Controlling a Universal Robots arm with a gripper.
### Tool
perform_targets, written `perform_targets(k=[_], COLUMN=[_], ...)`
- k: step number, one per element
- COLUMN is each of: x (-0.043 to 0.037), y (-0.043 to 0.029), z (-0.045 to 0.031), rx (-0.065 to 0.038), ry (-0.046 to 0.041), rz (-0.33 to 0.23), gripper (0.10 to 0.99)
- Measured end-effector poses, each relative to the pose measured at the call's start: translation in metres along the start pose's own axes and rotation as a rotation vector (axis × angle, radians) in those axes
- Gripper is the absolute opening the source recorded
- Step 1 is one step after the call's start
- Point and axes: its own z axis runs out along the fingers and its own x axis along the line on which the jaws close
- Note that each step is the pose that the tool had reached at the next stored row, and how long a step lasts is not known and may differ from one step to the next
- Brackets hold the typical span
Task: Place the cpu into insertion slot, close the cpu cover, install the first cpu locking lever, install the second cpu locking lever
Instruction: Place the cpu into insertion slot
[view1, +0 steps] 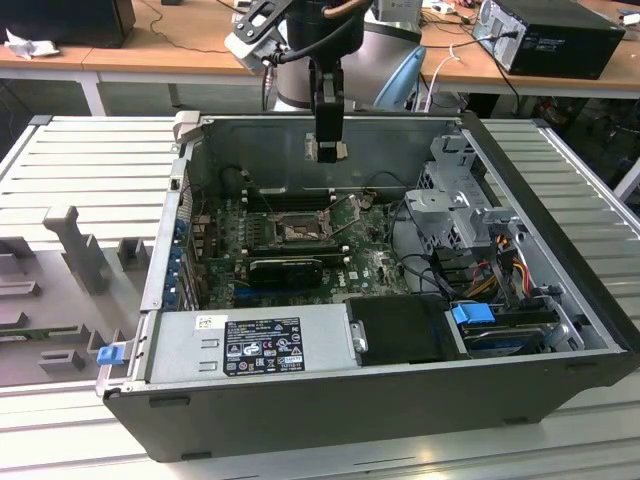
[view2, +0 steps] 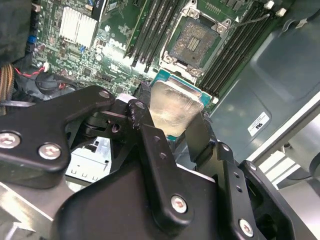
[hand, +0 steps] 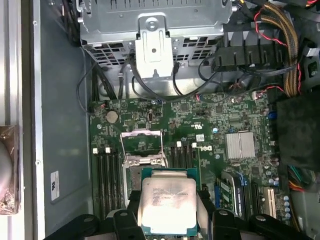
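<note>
Clamped tight with the gripper (hand: 167, 216) on the cpu (hand: 167, 202), black fingers (view2: 147, 135) pinching opposite edges, silver top showing in both wrist views. Hanging high over the open computer case (view1: 400, 400), well above the motherboard (hand: 200, 115). Not yet seated in the insertion slot (view2: 192, 42), brownish pin field lying bare. Tipped up open just beside it, the cpu cover (hand: 145, 160). Flanked by long black memory slots (view2: 150, 30) on both sides.
</note>
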Motion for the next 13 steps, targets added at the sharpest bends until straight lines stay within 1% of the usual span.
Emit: perform_targets(k=[3,13], x=[0.0000,-0.0001], y=[-0.0001,-0.0005], z=[0.0012,0.0050], rx=[0.000,0.000], ry=[0.0010,0.0016], rz=[-0.009,-0.010], gripper=[0.522,0.522])
